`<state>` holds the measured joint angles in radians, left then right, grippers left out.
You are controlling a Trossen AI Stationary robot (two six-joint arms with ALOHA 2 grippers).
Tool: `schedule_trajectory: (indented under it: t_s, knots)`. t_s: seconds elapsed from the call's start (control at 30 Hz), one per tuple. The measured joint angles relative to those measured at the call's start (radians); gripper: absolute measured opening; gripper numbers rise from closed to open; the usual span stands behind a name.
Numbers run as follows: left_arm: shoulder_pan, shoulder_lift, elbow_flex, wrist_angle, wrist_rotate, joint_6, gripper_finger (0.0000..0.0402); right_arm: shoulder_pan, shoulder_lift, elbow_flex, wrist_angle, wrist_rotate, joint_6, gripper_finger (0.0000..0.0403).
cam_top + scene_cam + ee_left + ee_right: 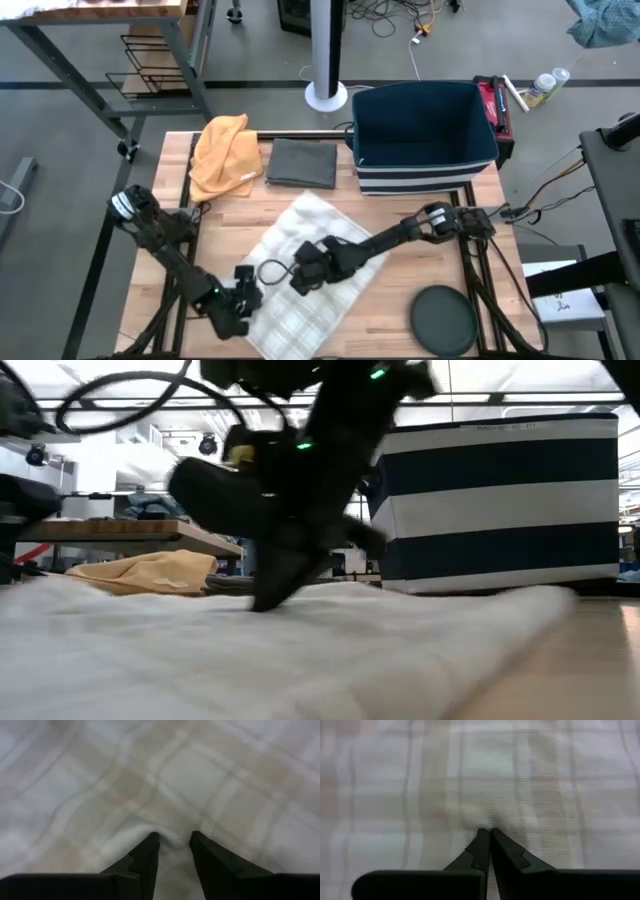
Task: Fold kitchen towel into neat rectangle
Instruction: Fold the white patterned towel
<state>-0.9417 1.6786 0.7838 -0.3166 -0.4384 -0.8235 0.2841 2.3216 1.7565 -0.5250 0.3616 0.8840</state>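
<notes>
A white plaid kitchen towel (320, 225) lies spread out flat and cornerwise on the wooden table (170, 250); it fills the foreground of the low view (300, 650). My left gripper (243, 300) is at the towel's near-left edge, part open over a bit of cloth (174, 840). My right gripper (300, 280) is over the middle of the towel, shut, its tips down on the cloth (486, 831). My left gripper has a small ridge of the towel (172, 832) between its two parted fingertips, near the towel's near-left edge. The fingers slant down onto it from above. The cloth around it lies on the table; one layer or several, I cannot tell. My right gripper's shut fingertips (492, 837) rest on the towel's middle (485, 817), slanting down from the table's right side. The cloth under them lies flat on the table, slightly dimpled at the tips.
An orange cloth (225, 155) and a folded grey cloth (302, 163) lie at the table's far side. A navy-and-white striped bin (425, 135) stands far right. A dark round disc (443, 320) lies near right.
</notes>
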Motion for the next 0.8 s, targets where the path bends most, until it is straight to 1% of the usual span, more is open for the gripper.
schedule_trajectory:
  t_s: [0.07,0.13,0.2,0.3,0.4,0.5,0.6,0.67,0.8]
  knots:
    - [-0.025,-0.001,0.014,0.012,-0.007,-0.034,0.0114,-0.029,0.011,-0.002,0.116,-0.053,-0.074,0.0013]
    - [-0.036,-0.003,0.024,0.052,-0.049,-0.053,0.0114,-0.054,0.023,-0.004,0.248,-0.100,-0.146,0.0013]
    - [-0.034,-0.004,0.028,0.077,-0.070,-0.053,0.0114,-0.072,0.032,-0.005,0.362,-0.123,-0.201,0.0013]
    - [-0.033,-0.004,0.039,0.077,-0.077,-0.051,0.0114,-0.088,0.032,0.001,0.431,-0.164,-0.239,0.0013]
    - [-0.034,-0.006,0.059,0.057,-0.044,-0.050,0.0114,-0.090,0.029,0.004,0.411,-0.207,-0.254,0.0013]
    - [-0.033,-0.009,0.088,-0.003,0.010,-0.050,0.0114,-0.078,0.005,0.004,0.354,-0.208,-0.256,0.0013]
    - [-0.034,-0.023,0.141,-0.078,0.029,-0.040,0.0114,-0.055,-0.028,0.005,0.279,-0.205,-0.256,0.0013]
    - [-0.037,-0.034,0.192,-0.125,0.012,0.004,0.0114,-0.037,-0.044,0.005,0.233,-0.194,-0.250,0.0013]
    - [-0.048,-0.059,0.286,-0.195,-0.082,0.132,0.0114,0.019,-0.085,0.004,0.125,-0.076,-0.216,0.0013]
